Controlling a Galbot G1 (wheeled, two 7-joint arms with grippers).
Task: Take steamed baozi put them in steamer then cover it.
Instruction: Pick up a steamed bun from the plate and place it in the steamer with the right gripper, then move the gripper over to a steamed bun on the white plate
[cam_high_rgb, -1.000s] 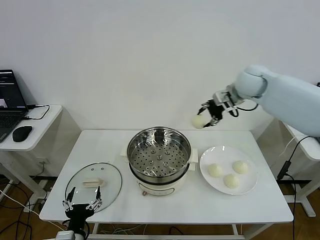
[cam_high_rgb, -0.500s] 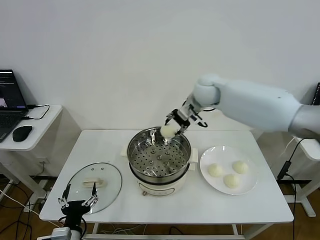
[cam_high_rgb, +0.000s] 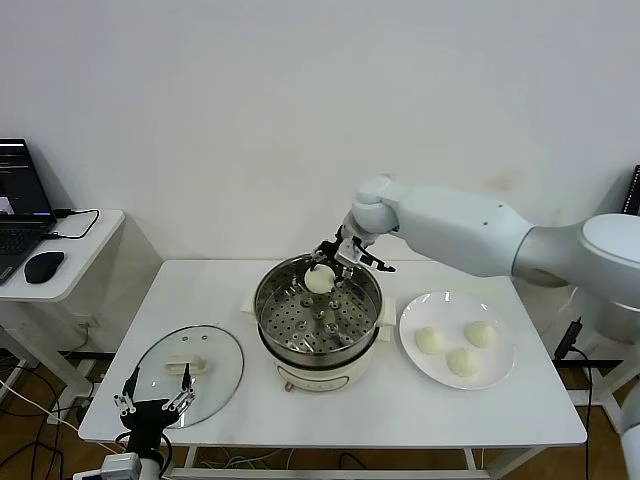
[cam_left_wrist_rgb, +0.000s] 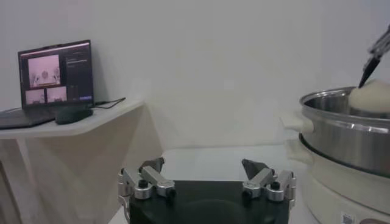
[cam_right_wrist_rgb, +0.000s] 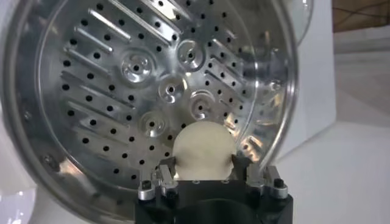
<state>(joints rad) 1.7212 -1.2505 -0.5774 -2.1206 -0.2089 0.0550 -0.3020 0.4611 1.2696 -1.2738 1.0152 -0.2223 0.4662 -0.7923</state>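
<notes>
White bun (cam_right_wrist_rgb: 203, 150) hides right tool (cam_right_wrist_rgb: 207, 178) fingertips over steamer (cam_right_wrist_rgb: 73, 91).

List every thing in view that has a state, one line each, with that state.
steamer: uncovered, no bun resting in it.
cover: off, flat on the table.
baozi: between the right gripper's fingers, over the steamer.
plate: holds three buns.
left gripper: open, empty, at the table's front edge.
laptop: open, screen lit.
</notes>
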